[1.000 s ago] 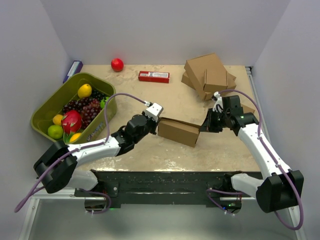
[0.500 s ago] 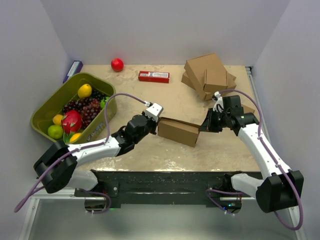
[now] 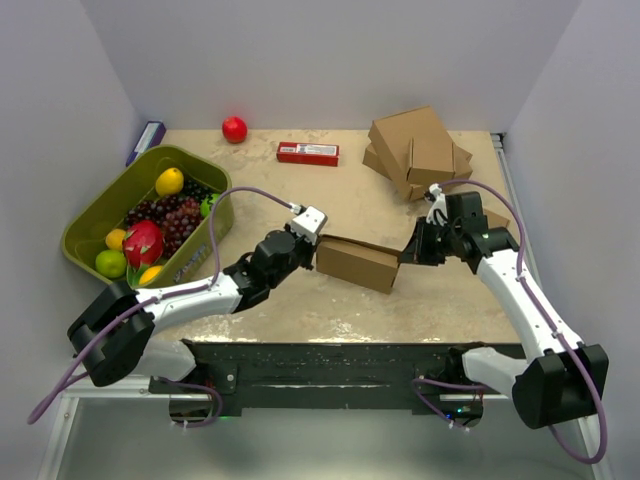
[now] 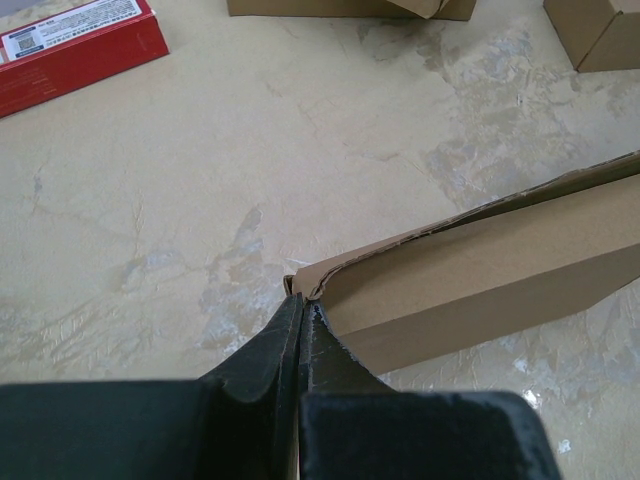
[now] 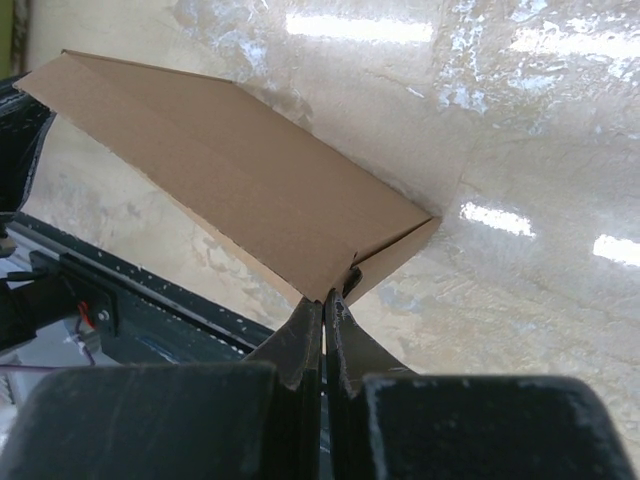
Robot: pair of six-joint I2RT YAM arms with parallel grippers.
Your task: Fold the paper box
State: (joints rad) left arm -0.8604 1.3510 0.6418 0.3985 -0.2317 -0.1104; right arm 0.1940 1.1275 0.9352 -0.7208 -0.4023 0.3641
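Centre of the top view: the box (image 3: 357, 262), not yet fully shut, has its end corners partly hidden by the left gripper (image 4: 300, 318) and right gripper (image 5: 327, 300), each clamped tight on one corner. Nothing has visibly shifted since a second earlier. A box pile (image 3: 415, 150), red carton (image 3: 307, 153) and red ball (image 3: 234, 129) lie along the upper frame and a fruit bin (image 3: 185, 268) at left, all well apart.

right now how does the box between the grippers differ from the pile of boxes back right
The paper box is one thin box mid-table, pinched at its ends by the left gripper and right gripper; the pile is several boxes stacked, untouched, at the far right. Both are plain brown cardboard.
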